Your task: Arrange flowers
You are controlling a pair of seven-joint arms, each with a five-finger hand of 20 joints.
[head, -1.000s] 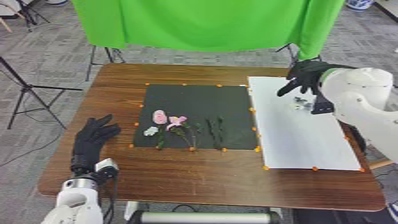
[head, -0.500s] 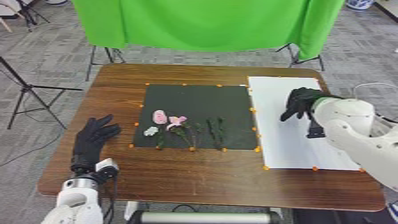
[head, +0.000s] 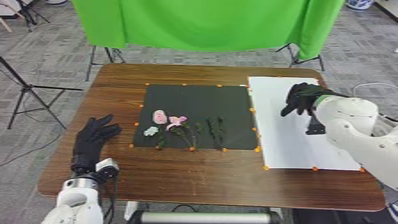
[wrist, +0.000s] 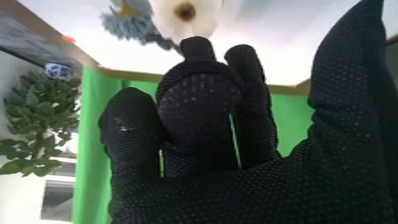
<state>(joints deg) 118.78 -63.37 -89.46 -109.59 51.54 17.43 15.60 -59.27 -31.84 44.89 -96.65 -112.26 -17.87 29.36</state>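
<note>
My right robot hand (head: 304,98) was over the white sheet (head: 289,145), fingers loosely bent, thumb apart, nothing gripped. Left robot hand (head: 94,134) lay open by the tabletop's (head: 160,177) left side.

Target, my read: the white flower (wrist: 186,12), on the white sheet just past my right fingertips; couldn't tell if they touched. Blue-grey flower (wrist: 129,22) sat right beside it.

Handling, judged by eye: very light, petals soft and easy to crease, low slip risk against knit glove. Best hold was a light thumb-and-finger pinch on the stem just under the head. Its stem was hidden, so stiffness unknown. Main risk: squashing the bloom or dragging the neighbour along.

Materials: petals broad, smooth, thin-looking, round a dark fuzzy centre. Blue-grey one ragged and frilly. Glove black, dotted mesh.

Dark sheet (head: 191,95) carried the rest: oval pink bloom (head: 160,117), splayed pink bloom (head: 177,121), small ruffled white bloom (head: 151,131), slim dark-green stems (head: 217,131). Brown wood grain underneath, orange tabs round both sheets' edges.
</note>
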